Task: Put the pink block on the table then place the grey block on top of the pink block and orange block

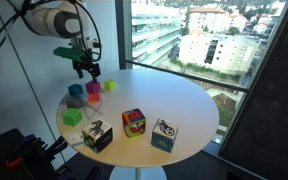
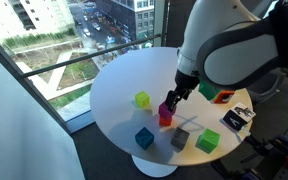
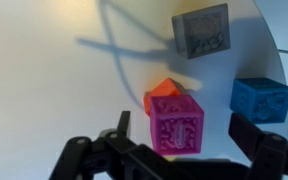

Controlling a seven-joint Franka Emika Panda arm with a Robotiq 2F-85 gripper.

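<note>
The pink block (image 3: 176, 125) sits on top of the orange block (image 3: 161, 93), which rests on the round white table (image 3: 54, 85). My gripper (image 3: 184, 135) is open, with both fingers still above the pink block. The stack shows in both exterior views, pink (image 2: 166, 109) over orange (image 2: 165, 121), and pink (image 1: 93, 87) over orange (image 1: 94, 101), with the gripper (image 2: 170, 99) (image 1: 87, 72) just above it. The grey block (image 3: 201, 32) (image 2: 179, 139) lies on the table beside the stack.
A small blue block (image 3: 261, 97) (image 2: 144, 137) and a green block (image 2: 208, 141) lie near the grey one. A yellow-green block (image 2: 142, 99) lies further in. Larger patterned cubes (image 1: 97, 135) (image 1: 133, 122) (image 1: 164, 132) stand along the table edge (image 1: 184, 105).
</note>
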